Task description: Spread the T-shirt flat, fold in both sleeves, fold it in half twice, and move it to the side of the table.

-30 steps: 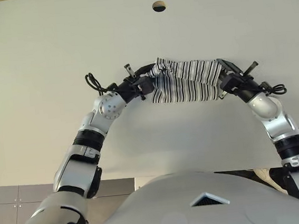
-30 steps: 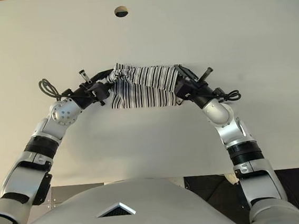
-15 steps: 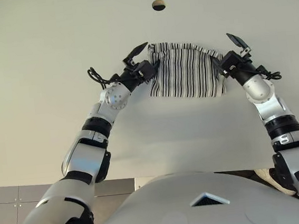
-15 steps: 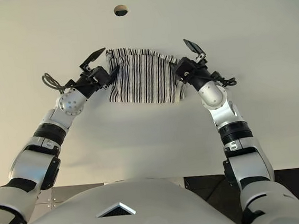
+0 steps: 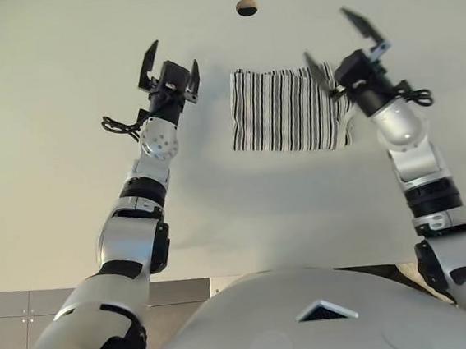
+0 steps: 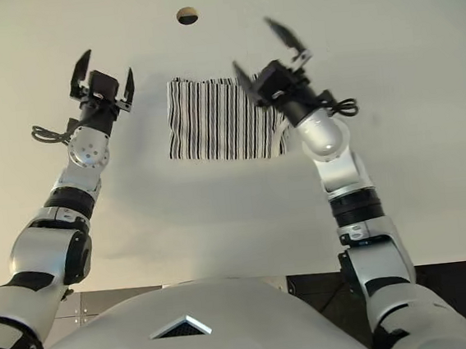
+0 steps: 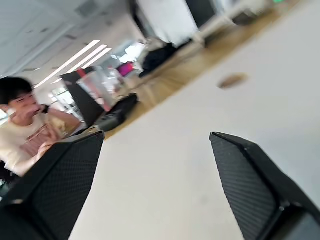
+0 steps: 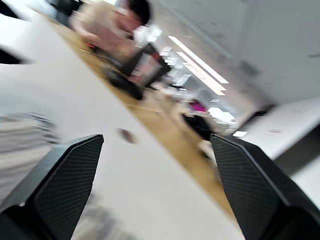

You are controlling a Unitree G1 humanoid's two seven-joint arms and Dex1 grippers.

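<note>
The black-and-white striped T-shirt [image 5: 287, 120] lies folded into a flat rectangle on the white table [image 5: 69, 182], near the middle. My left gripper [image 5: 169, 68] is raised to the shirt's left, open and empty, with its fingertips [image 7: 65, 170] wide apart. On the other side my right gripper [image 5: 344, 42] hangs open above the shirt's right edge, holding nothing. In the right wrist view the stripes of the T-shirt [image 8: 22, 135] show blurred beside one finger.
A round cable hole [image 5: 246, 8] sits in the table beyond the shirt. Bare tabletop stretches to the left, right and front of the shirt. Desks, dark bags and a seated person show in the room behind in the wrist views.
Both grippers carried the shirt's near part over onto its far part, let go and opened. They have since lifted clear, the left one swinging out to the left. The shirt now lies flat.
</note>
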